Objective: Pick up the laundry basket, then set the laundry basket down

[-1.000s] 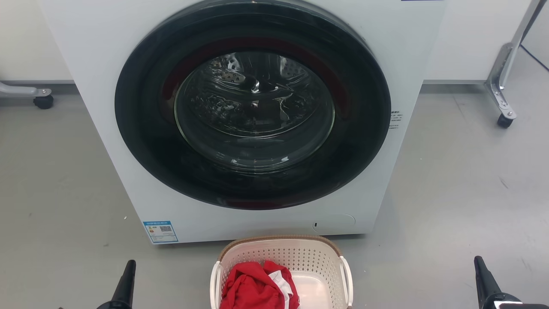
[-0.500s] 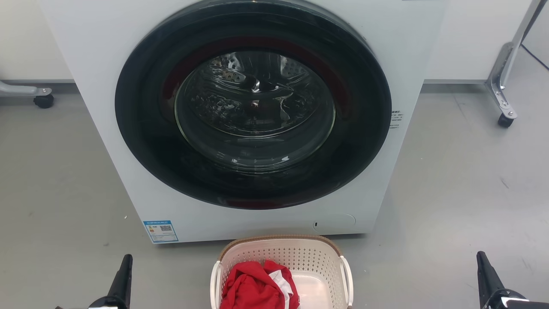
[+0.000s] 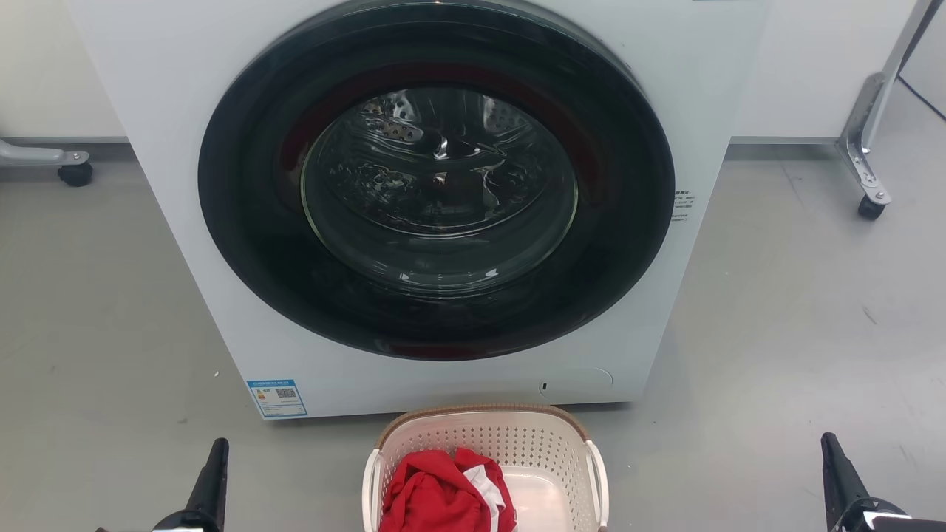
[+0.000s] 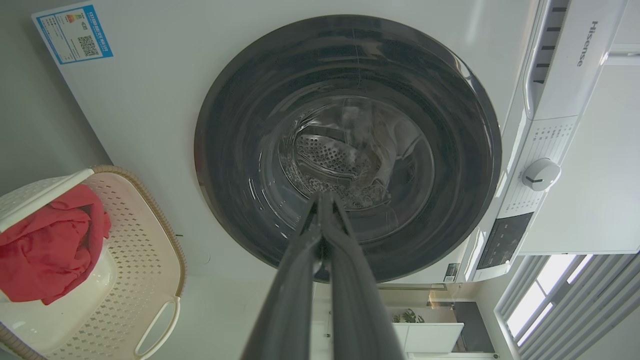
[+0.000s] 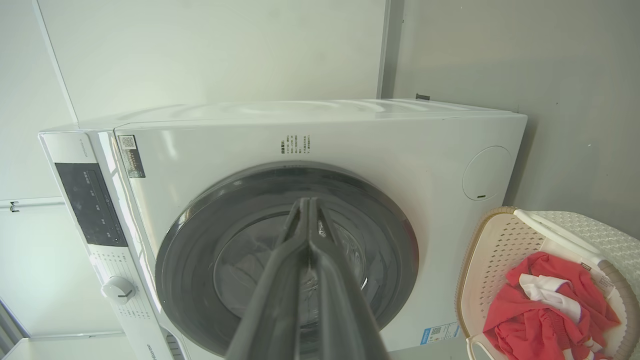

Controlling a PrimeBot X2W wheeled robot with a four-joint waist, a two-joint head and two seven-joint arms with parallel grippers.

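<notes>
Fingers first, in the head view: the left gripper (image 3: 219,451) rises at the lower left and the right gripper (image 3: 828,443) at the lower right. Each shows as one dark spike, well apart from the basket (image 3: 517,443) between them. The basket stands upright on the floor (image 3: 776,332) just in front of the washer (image 3: 148,111), with red laundry (image 3: 436,495) heaped toward its left side.

In the left wrist view the fingers (image 4: 292,290) are pressed together, pinching nothing, and point at the washer's door (image 4: 240,125). The basket's white loop handle (image 4: 175,302) shows off to one side.

In the right wrist view the fingers (image 5: 280,300) are likewise pressed together and empty, with the basket (image 5: 500,260) at the lower right.

A basket standing free with both grippers clear fits one waiting to be lifted as well as one already put back down. By its build, it would carry best by both side handles at once and kept level. The load sits off-centre, and the perforated walls would likely flex.
</notes>
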